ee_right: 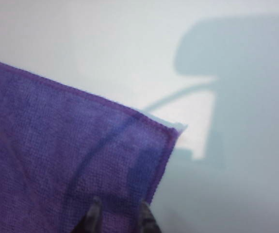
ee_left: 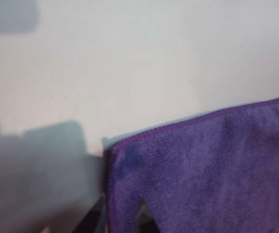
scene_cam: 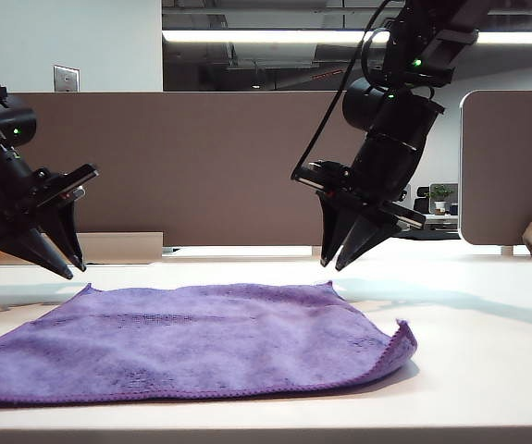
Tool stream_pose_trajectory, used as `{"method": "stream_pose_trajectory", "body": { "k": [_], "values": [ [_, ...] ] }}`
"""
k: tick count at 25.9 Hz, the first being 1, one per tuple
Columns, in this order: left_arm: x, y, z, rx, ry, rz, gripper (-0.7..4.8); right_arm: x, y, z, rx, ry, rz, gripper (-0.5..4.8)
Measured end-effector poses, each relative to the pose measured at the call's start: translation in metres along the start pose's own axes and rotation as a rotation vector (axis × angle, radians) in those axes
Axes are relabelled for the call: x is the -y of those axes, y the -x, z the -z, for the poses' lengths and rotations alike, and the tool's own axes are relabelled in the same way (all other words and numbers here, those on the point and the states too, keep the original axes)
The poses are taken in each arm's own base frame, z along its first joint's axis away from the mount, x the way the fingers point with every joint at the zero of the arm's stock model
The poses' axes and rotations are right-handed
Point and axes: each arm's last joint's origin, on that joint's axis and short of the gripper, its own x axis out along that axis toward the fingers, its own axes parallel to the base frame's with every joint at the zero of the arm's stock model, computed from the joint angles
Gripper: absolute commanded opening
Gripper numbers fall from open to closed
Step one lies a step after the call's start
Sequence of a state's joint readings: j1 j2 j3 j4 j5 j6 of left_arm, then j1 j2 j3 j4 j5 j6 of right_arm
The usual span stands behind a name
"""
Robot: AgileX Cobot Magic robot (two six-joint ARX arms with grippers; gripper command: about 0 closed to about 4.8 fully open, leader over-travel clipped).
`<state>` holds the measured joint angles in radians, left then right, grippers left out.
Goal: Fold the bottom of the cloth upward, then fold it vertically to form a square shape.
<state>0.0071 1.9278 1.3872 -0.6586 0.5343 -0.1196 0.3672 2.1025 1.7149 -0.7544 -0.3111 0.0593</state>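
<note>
My purple towel (scene_cam: 191,338) lies flat on the surface (scene_cam: 488,351) — nothing folded yet; left pincer (scene_cam: 67,254) and right pincer (scene_cam: 344,242) hover, parted, empty.

1. The cloth (scene_cam: 201,338) is purple – fuzzy, mottled lighter and darker, with a deeper purple stitched hem.
2. The worktop (scene_cam: 488,370) is plain off-white.
3. The left end effector (scene_cam: 55,254) and the right end effector (scene_cam: 340,252) are black – small green lights glow on both arms.
4. The partition (scene_cam: 219,166) behind is brown-grey.
</note>
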Motion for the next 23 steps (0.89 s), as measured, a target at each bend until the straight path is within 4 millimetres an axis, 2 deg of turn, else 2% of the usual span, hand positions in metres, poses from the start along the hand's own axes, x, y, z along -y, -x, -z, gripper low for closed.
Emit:
{"method": "stream_pose_trajectory", "body": {
  "k": [10, 16, 23],
  "values": [
    [0.0, 0.0, 0.0, -0.007, 0.004, 0.0, 0.84, 0.0, 0.0, 0.001, -0.008, -0.002, -0.008, 1.04],
    [-0.007, -0.011, 0.004, -0.061, 0.036, -0.007, 0.84, -0.001, 0.0, 0.001, -0.016, -0.012, -0.025, 1.04],
    [-0.007, -0.011, 0.004, -0.066, 0.035, 0.016, 0.84, -0.002, 0.004, 0.001, -0.026, -0.05, -0.024, 1.04]
  ]
}}
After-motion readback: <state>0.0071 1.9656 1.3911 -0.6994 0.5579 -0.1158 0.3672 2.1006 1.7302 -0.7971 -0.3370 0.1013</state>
